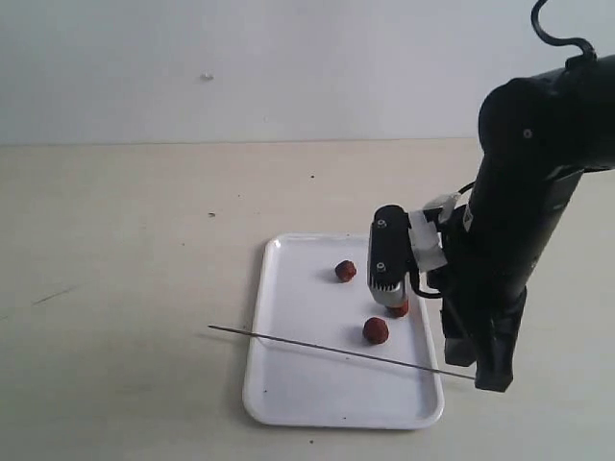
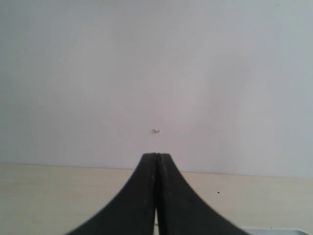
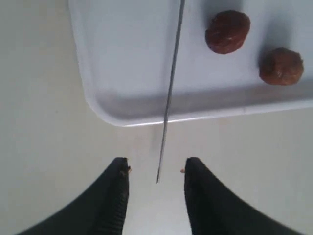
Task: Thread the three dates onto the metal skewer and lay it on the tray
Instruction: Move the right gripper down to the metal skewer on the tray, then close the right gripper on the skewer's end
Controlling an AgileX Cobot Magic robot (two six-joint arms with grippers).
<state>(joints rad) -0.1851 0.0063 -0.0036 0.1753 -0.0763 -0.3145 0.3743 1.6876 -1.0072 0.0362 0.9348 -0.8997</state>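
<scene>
right gripper (image 3: 154, 169) jaws apart, astride metal skewer (image 3: 171, 78) tip, not touching | metal skewer across tray (image 3: 98, 58), three dates (image 1: 376, 330) loose on tray | left gripper (image 2: 156, 157) jaws pressed together, empty

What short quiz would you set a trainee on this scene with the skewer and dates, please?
1. Count: how many of the three dates are threaded on the metal skewer?
2. True or false: the skewer lies wholly inside the tray.
3. The right gripper is: A) shut on a date; B) open, with the skewer's end in the gap between its fingers; C) shut on the skewer.
Key: 1. Zero; all three lie loose on the tray. 2. False; both ends reach past the rim. 3. B.
</scene>
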